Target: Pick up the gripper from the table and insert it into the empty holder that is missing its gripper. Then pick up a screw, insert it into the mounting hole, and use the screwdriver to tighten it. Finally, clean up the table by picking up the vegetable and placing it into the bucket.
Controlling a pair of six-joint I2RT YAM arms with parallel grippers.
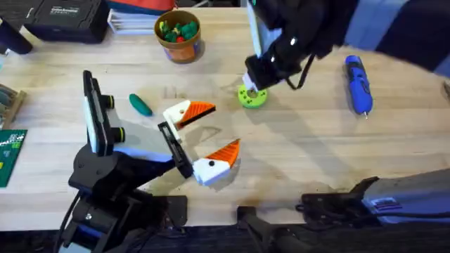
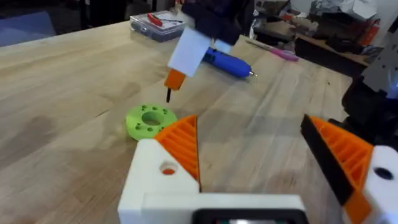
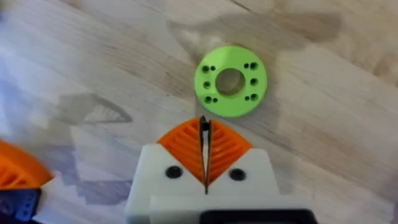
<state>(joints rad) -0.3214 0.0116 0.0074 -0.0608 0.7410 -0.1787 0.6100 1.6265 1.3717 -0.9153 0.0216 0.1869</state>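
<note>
A pale wooden counter point(image 1: 316, 154) with visible grain fills the scene. Beyond its far edge, a cluttered workbench point(image 2: 323, 37) stands in dim room light.

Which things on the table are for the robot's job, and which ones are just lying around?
For the job: thick blue cylindrical screwdriver; small dark green smooth vegetable pod; round tan-brown bucket with orange band; thin black screw pinched in the right gripper.
Just lying about: black plastic case; green circuit board; clear plastic box.

Bright even light, soft tabletop shadows, blurred dark arm overhead.
</note>
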